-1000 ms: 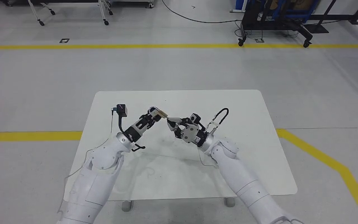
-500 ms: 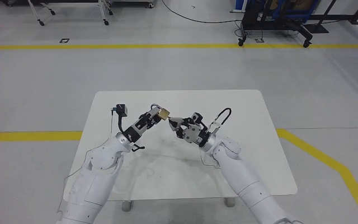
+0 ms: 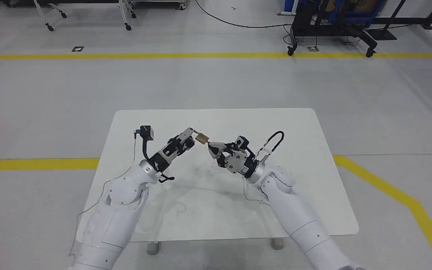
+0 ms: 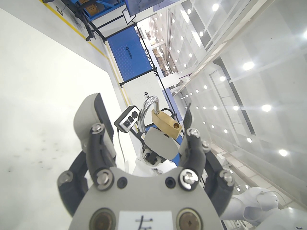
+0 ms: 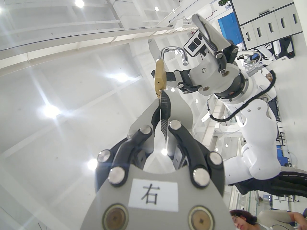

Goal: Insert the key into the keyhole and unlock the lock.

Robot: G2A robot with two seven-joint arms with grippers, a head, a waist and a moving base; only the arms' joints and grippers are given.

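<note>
Brass padlock (image 4: 165, 123) hangs in the air above the white table (image 3: 304, 135), betw. the two grippers. Steel shackle (image 5: 173, 50) is sprung: one leg in the body, the free end clear of it. R gripper (image 5: 161, 100) has its jaws pinched tight on the key (image 5: 158, 96). The key is mostly hidden by the pads and goes into the bottom of the lock body, so the padlock sits on the end of it. L gripper (image 4: 142, 107) is opp., jaws spread wide, gripping nothing. Padlock is just past its fingertips, w/ one finger (image 5: 171, 76) just beside the body; touching or not, can't tell. From the top view both grippers meet nr the table's middle, arms angled inward.
</note>
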